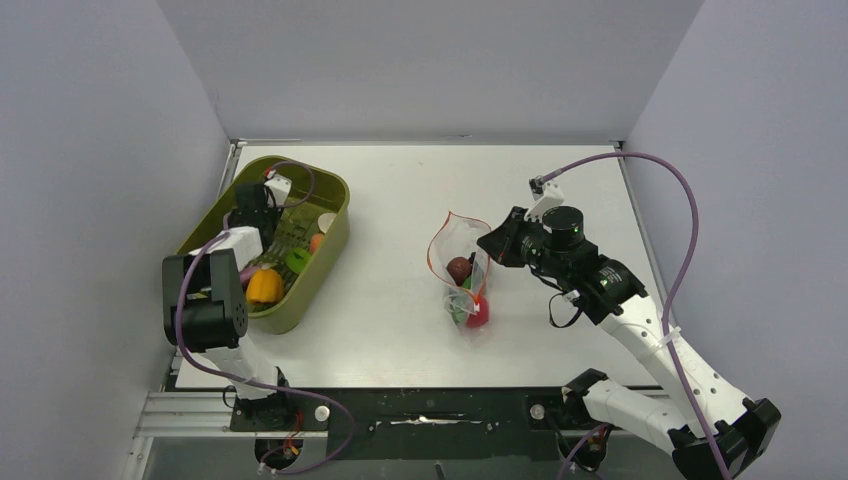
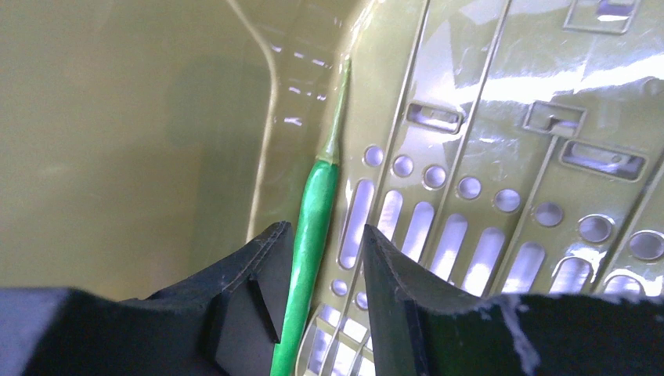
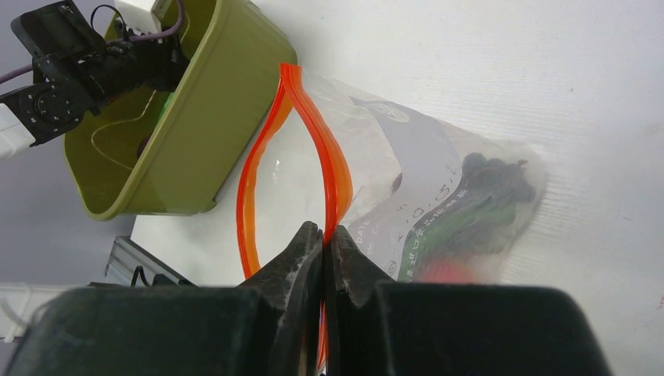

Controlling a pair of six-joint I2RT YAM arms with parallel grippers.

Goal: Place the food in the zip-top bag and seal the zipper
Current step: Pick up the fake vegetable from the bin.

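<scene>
Jaws of the right gripper (image 3: 325,235) clamp the zipper (image 3: 262,157), the zip-top bag (image 3: 423,157) gaping mid-table with dark grapes (image 3: 497,176) and a red piece (image 3: 442,270) inside. Left gripper (image 2: 325,235), jaws apart, straddles a thin green pod (image 2: 313,200) inside the olive tub (image 1: 335,235), far left.

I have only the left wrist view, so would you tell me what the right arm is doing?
Observer: The right gripper has its jaws shut on the zipper, and the bag mouth gapes open.
Operator: Thank you; is any food inside it?
Observer: Yes, a red piece and a brown piece lie in it, among others.
Operator: And what is in the tub besides my arm?
Observer: An orange-yellow piece and a green round piece lie in the tub, at least.
</scene>
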